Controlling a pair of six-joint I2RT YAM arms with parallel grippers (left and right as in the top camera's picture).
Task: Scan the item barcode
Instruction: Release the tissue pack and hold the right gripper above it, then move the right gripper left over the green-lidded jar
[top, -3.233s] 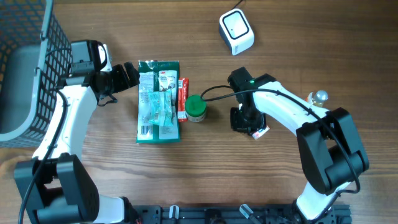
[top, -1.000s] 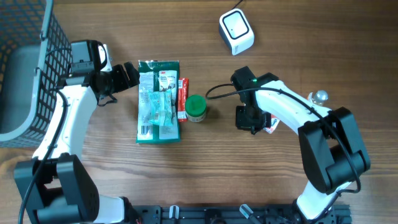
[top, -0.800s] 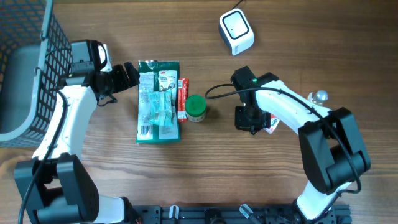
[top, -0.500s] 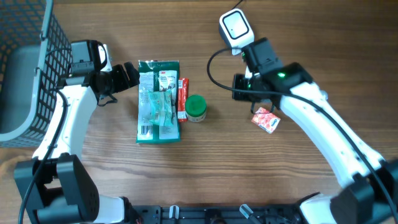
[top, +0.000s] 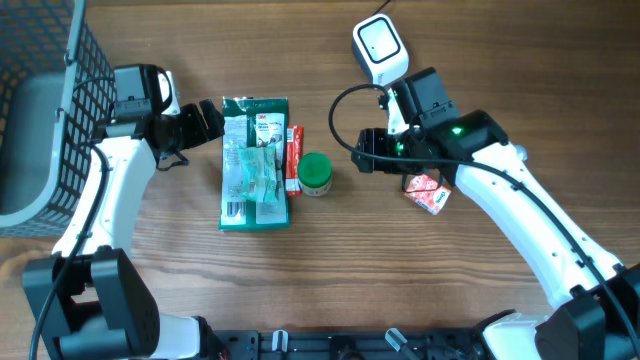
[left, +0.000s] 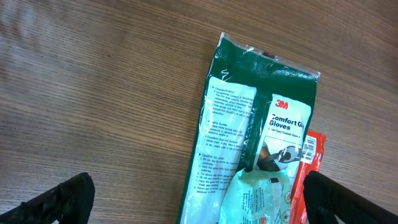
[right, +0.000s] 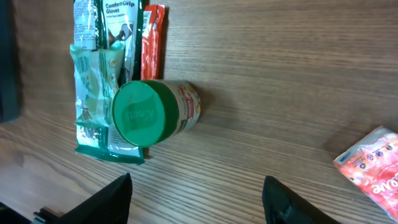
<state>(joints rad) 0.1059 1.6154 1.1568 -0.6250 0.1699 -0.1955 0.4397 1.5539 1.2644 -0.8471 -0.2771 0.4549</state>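
step (judged): green-lidded plastic jar, on the wooden table beside a slim red packet, to be fetched for the white boxy scanner | right gripper: fingers apart, empty, near jar | left gripper: spread, empty, at green glove packet | how: body to be clasped below lid, label barcode left uncovered

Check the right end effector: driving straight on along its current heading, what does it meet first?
Most likely the green-lidded jar: it stands upright just ahead of the right end effector, with the gloves pack behind it. Depth is unclear, so it could pass just beside the jar.
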